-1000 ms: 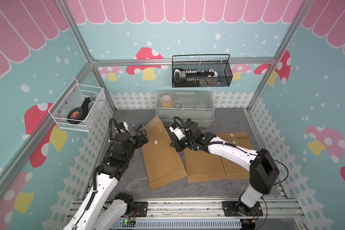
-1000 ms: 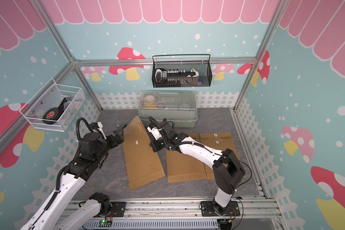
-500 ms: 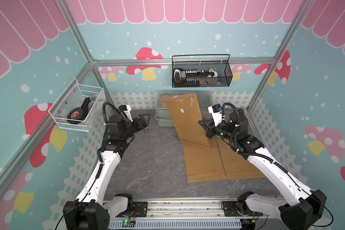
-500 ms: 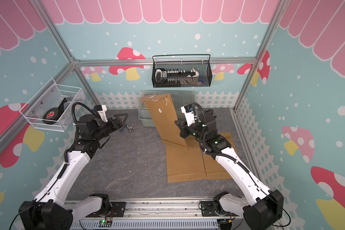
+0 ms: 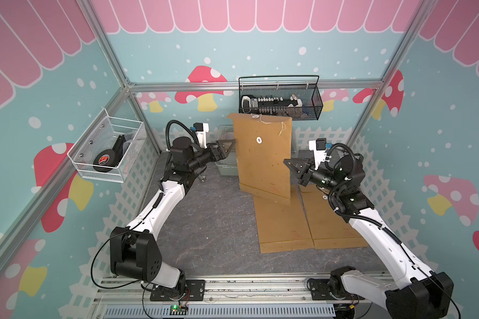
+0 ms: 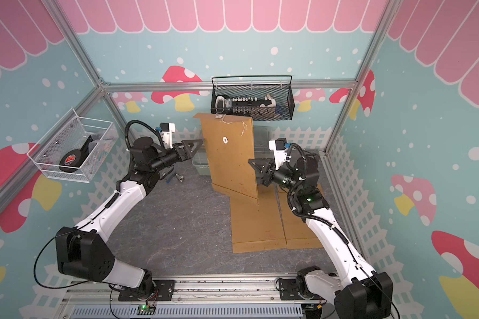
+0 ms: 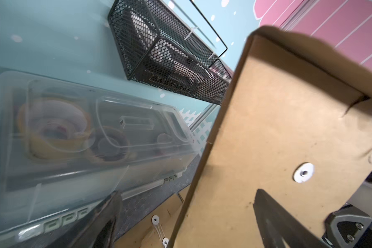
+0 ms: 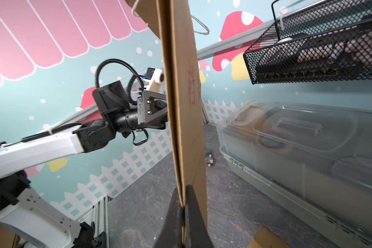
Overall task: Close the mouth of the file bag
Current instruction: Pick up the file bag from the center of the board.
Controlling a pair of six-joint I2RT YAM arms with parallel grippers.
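Note:
A brown file bag (image 5: 263, 160) (image 6: 230, 157) stands upright in mid-air above the table, flap end up. My right gripper (image 5: 287, 163) (image 8: 183, 206) is shut on its right edge, about halfway up. My left gripper (image 5: 231, 144) (image 7: 187, 193) is open, its jaws on either side of the bag's left edge without pinching it. The top flap (image 5: 260, 118) is bent over loosely. Its white string (image 5: 282, 128) hangs free above the white button disc (image 5: 259, 140) (image 7: 303, 175).
Two more brown file bags (image 5: 284, 221) (image 5: 333, 221) lie flat side by side under the raised one. A clear lidded box (image 7: 84, 133) sits at the back wall below a black wire basket (image 5: 280, 102). A white wire basket (image 5: 108, 149) hangs on the left wall. Small metal parts (image 6: 177, 176) lie near the left arm.
The right gripper has lifted the file bag off the table and carried it right and upright. The left arm has risen and reached its open jaws to the bag's left edge.

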